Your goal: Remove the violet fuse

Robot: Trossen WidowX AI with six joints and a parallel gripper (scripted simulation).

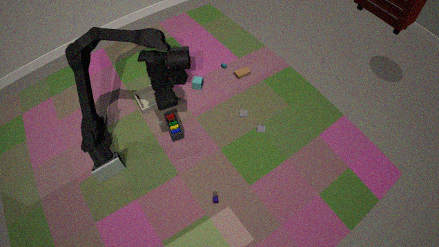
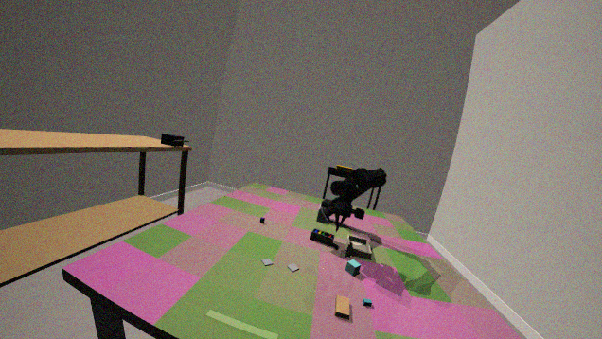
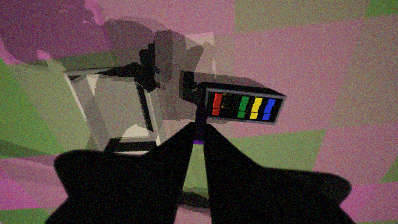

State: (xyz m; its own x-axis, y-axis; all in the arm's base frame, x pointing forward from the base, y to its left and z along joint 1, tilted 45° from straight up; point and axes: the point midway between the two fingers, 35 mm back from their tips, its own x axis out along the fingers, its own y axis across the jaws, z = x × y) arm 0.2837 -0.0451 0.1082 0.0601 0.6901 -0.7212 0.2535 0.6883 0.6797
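My gripper (image 3: pixel 199 127) (image 2: pixel 339 225) is shut on the violet fuse (image 3: pixel 199 142). It holds the fuse above the table, between the fuse block and the tray. The dark fuse block (image 1: pixel 176 134) (image 2: pixel 323 237) (image 3: pixel 245 92) carries red, green, yellow and blue fuses, with an empty slot between red and green. In the wrist view the block lies just right of the fingertips and higher in the picture. The pale open tray (image 1: pixel 144 102) (image 2: pixel 358 247) (image 3: pixel 95 117) stands to the left of the block. In the top view the wrist hides the fingertips and the fuse.
A teal cube (image 1: pixel 197 83), a tiny teal block (image 1: pixel 223 65) and an orange block (image 1: pixel 242 72) lie beyond the tray. Two grey tiles (image 1: pixel 243 113) (image 1: pixel 261 128) lie to the right. A small violet-blue block (image 1: pixel 215 198) sits near the front. The arm's base (image 1: pixel 108 168) stands at the left.
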